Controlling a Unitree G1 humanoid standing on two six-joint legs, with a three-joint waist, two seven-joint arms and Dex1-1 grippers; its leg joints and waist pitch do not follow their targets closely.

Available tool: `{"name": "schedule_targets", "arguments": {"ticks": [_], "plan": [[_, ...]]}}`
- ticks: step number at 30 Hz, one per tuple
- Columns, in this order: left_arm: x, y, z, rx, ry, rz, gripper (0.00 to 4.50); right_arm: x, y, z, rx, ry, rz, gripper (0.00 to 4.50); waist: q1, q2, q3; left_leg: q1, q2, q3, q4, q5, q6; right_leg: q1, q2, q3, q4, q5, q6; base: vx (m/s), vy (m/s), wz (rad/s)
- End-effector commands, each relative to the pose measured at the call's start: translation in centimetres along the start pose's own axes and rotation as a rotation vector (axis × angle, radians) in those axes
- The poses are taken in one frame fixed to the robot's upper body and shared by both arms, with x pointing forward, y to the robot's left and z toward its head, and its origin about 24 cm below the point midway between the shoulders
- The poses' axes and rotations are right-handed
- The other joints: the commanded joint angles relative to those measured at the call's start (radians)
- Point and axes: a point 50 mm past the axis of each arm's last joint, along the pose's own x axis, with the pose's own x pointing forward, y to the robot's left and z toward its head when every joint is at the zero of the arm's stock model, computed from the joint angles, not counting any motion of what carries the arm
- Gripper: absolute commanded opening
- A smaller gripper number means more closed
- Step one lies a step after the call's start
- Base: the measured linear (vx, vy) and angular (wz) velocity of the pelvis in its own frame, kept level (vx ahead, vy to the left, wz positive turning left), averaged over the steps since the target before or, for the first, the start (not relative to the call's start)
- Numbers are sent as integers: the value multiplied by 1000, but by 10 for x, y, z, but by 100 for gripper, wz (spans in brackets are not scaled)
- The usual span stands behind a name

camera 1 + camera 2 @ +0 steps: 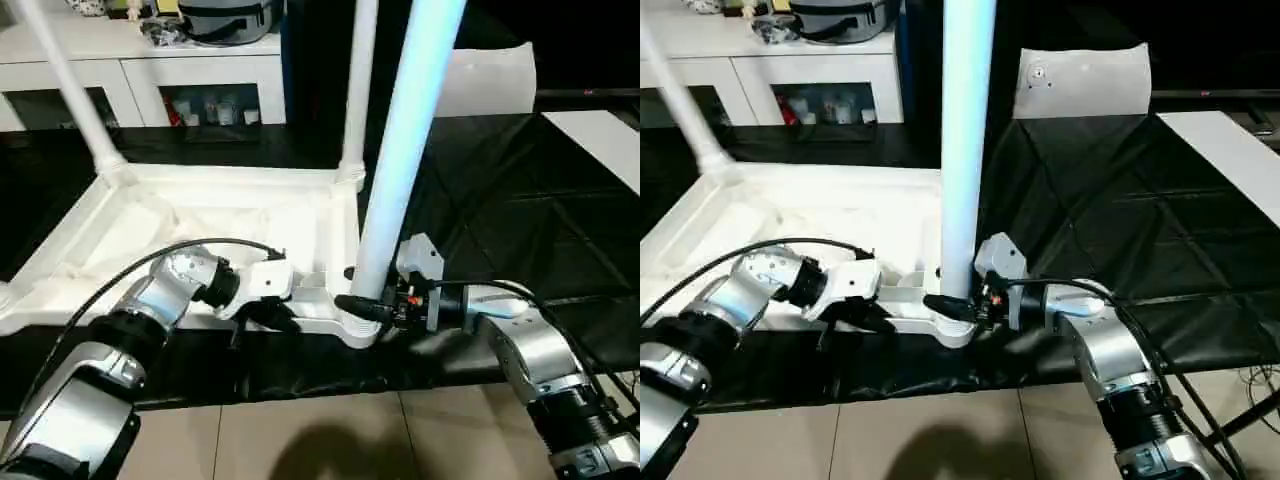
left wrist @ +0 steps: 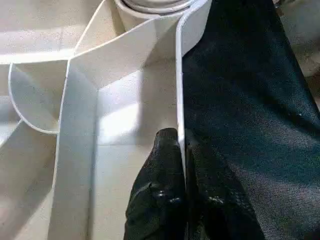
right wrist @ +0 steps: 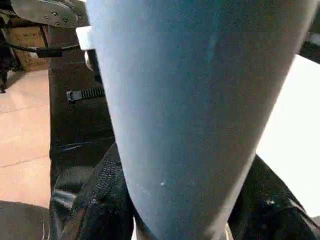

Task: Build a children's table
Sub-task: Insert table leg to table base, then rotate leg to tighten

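The children's table lies upside down, its white top (image 1: 200,225) ribbed side up on black cloth. Two legs (image 1: 75,90) (image 1: 358,90) stand in the far corner sockets. A third leg (image 1: 405,150) rises from the near right socket (image 1: 352,328). My right gripper (image 1: 365,308) is shut around that leg's base, and its fingers (image 3: 95,200) flank the tube (image 3: 200,100) in the right wrist view. My left gripper (image 1: 262,312) is shut on the top's thin near rim (image 2: 179,90), one finger (image 2: 160,200) on each side of the wall.
A white cabinet (image 1: 150,60) with a grey pot (image 1: 225,20) stands behind. A flat white panel with a round mark (image 1: 1085,80) leans at the back right, and a long white strip (image 1: 1230,150) lies at the far right. The cloth's front edge meets tiled floor (image 1: 300,440).
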Motion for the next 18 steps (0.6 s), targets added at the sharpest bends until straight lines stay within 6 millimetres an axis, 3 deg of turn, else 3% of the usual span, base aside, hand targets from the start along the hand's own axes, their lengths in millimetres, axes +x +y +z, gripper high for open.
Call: {"name": "schedule_targets", "arguments": {"ticks": [1, 6, 7, 8, 11, 12, 13, 14, 15, 16, 17, 18], "plan": [[-12, 17, 18, 70, -6, 94, 0, 22, 40, -47, 165, 154, 213, 188, -6, -1, -28, -8, -7, 7, -74, -344, 69, 40, -47, 30, -91, -589, -28, 0, 0, 0], [-16, 18, 14, 21, -34, 146, 0, 26, 32, -42, 151, 121, 121, 188, -17, 1, -23, -2, -9, 5, -73, -389, 57, 35, -46, 21, -101, -645, -8, 0, 0, 0], [-17, 18, 13, -23, -65, 187, 0, 28, 26, -41, 138, 105, 55, 188, -16, 15, -24, 2, -10, 3, -73, -398, 54, 34, -48, 19, -102, -650, -9, 0, 0, 0], [-19, 18, 12, -54, -85, 215, 0, 29, 23, -40, 131, 94, 9, 188, -26, 9, -22, 0, -8, 2, -74, -408, 44, 33, -50, 17, -103, -656, -8, 0, 0, 0], [-22, 14, 10, -116, -129, 265, 0, 30, 12, -38, 130, 73, -124, 188, -42, 12, -19, 2, -11, -3, -69, -430, 34, 34, -48, 0, -111, -692, 14, 0, 0, 0], [-22, 12, 10, -152, -150, 301, 0, 30, 7, -36, 133, 58, -189, 188, -54, 6, -18, 2, -11, -3, -68, -441, 39, 33, -48, -6, -119, -702, 24, 0, 0, 0], [-22, 9, 10, -179, -167, 324, 0, 30, 2, -35, 135, 46, -246, 188, -63, 19, -17, -1, -4, -9, -73, -452, 33, 42, -54, -12, -114, -683, 21, 0, 0, 0], [-22, 6, 10, -208, -180, 347, 0, 31, -1, -33, 138, 33, -289, 188, -68, 24, -16, -4, 2, -14, -77, -464, 30, 46, -56, -13, -110, -665, 16, 0, 0, 0], [-22, 6, 10, -208, -180, 347, 0, 31, -1, -33, 138, 33, -289, 188, -90, 25, -8, -14, 6, -24, -87, -526, 32, 54, -43, -23, -112, -654, 34, 0, 0, 0], [-21, 4, 10, -233, -191, 375, 0, 31, -4, -31, 145, 21, -322, 188, -93, 16, -7, -7, 7, -24, -86, -545, 34, 50, -43, -26, -118, -668, 39, 0, 0, 0], [-20, 1, 11, -255, -197, 400, 0, 33, -8, -29, 150, 16, -368, 188, -102, 20, -6, 6, 3, -23, -82, -545, 31, 45, -55, -19, -119, -651, 17, 0, 0, 0], [-20, 1, 11, -255, -197, 400, 0, 33, -8, -29, 150, 16, -368, 188, -109, 21, -7, 2, 3, -26, -82, -540, 28, 48, -59, -20, -112, -643, 7, 0, 0, 0]]}}
